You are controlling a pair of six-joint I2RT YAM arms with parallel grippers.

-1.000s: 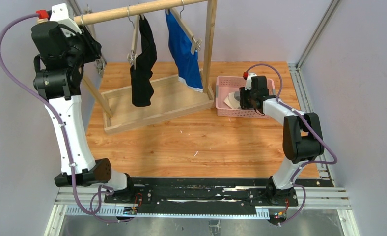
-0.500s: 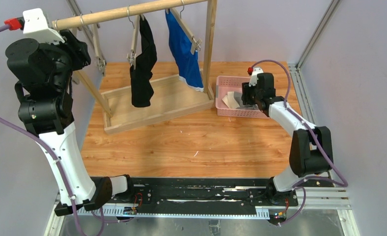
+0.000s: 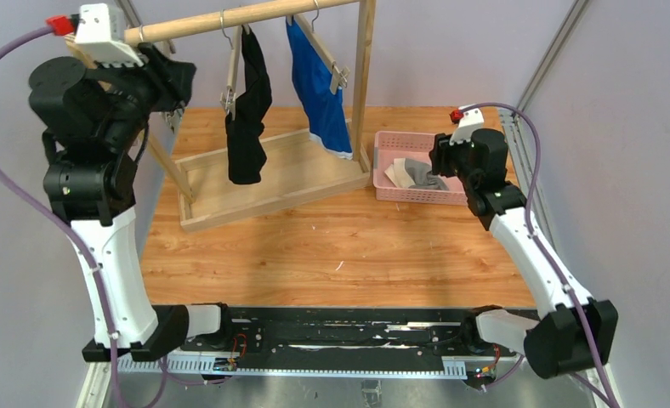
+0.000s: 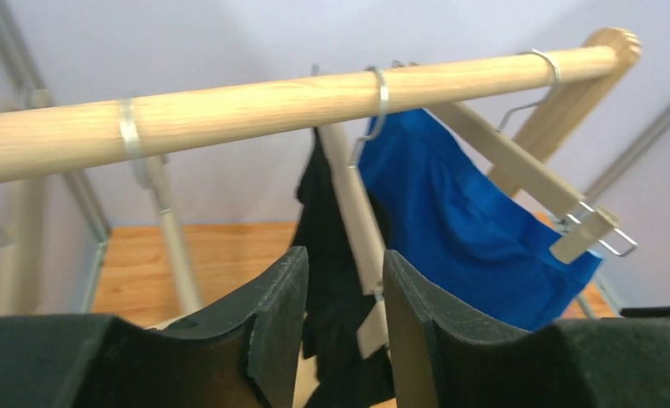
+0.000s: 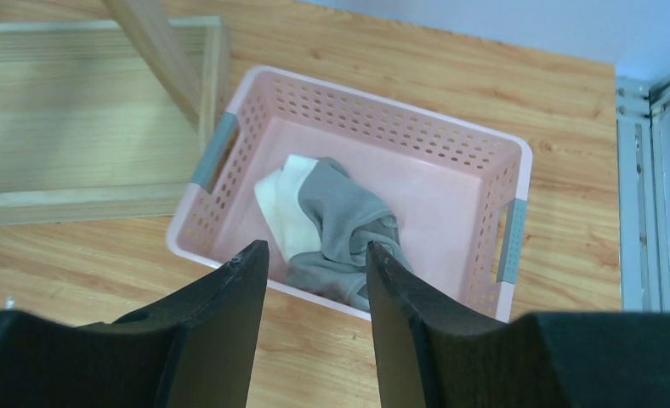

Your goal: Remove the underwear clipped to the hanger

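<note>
We hold the left pincer (image 4: 344, 263) open near the rail (image 4: 229, 110), aiming at the black briefs (image 4: 323, 212); right pincer (image 5: 316, 251) open too.

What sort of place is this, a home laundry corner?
Probably a robot lab cell, not a home: left arm and right arm bolted to a rail, a wooden rack holding clipped black briefs and blue briefs, a pink basket.

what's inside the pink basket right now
Only the grey briefs with a whitish waistband, lying crumpled near the middle of the pink basket. The rest of its floor looks bare. Whatever might lie under the cloth is covered.
</note>
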